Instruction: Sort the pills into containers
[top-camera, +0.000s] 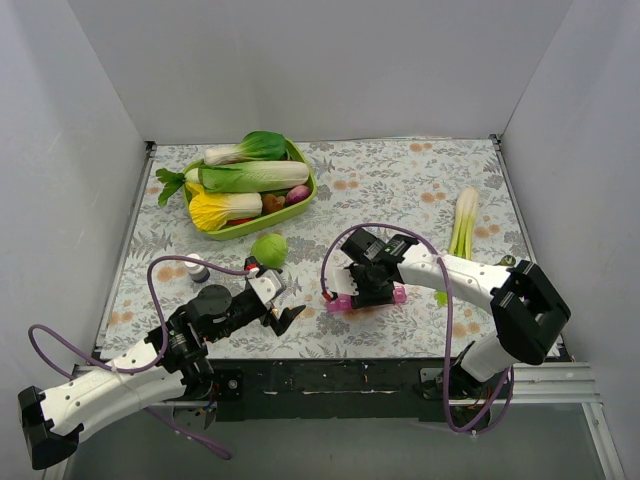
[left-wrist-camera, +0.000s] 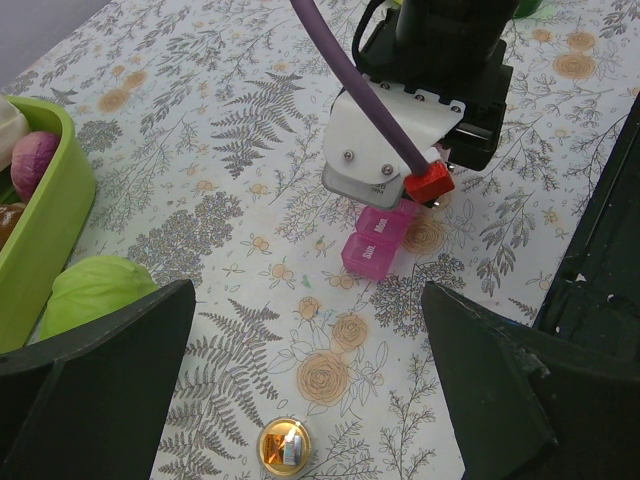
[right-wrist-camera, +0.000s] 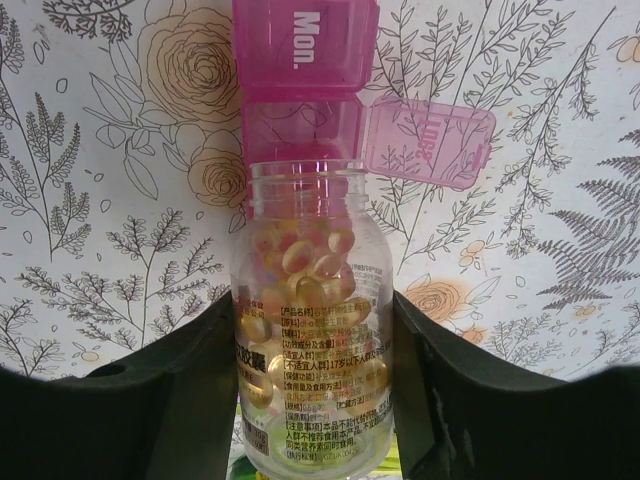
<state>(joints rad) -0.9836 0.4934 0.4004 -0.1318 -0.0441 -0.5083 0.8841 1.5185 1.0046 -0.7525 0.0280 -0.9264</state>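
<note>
Pills (right-wrist-camera: 310, 265), amber and glossy, are seen inside a clear bottle (right-wrist-camera: 312, 410) with a printed label, which is gripped at its two sides by the right jaws. The open mouth of the bottle is pointed toward the pink pill box (right-wrist-camera: 300, 60) and is brought just to the edge of the second cell. The lid of this cell (right-wrist-camera: 428, 148), marked "Tues", is swung open to the side, while the lid marked "Mon." (right-wrist-camera: 305, 45) is closed. Whether any pill lies in the open cell cannot be told. In the top view the pill box is found on the flowered desk (top-camera: 400, 190), near its front edge and about in the middle, partly covered by the right wrist. The left jaws are spread wide and nothing is held between them; they are kept well above the desk, to the left of the pill box and apart from it. A small round golden cap (left-wrist-camera: 284, 447) is seen on the desk below them. Farther back a green bowl (top-camera: 255, 230) filled with vegetables is placed, with a round green vegetable (top-camera: 268, 250) just beside it.
</note>
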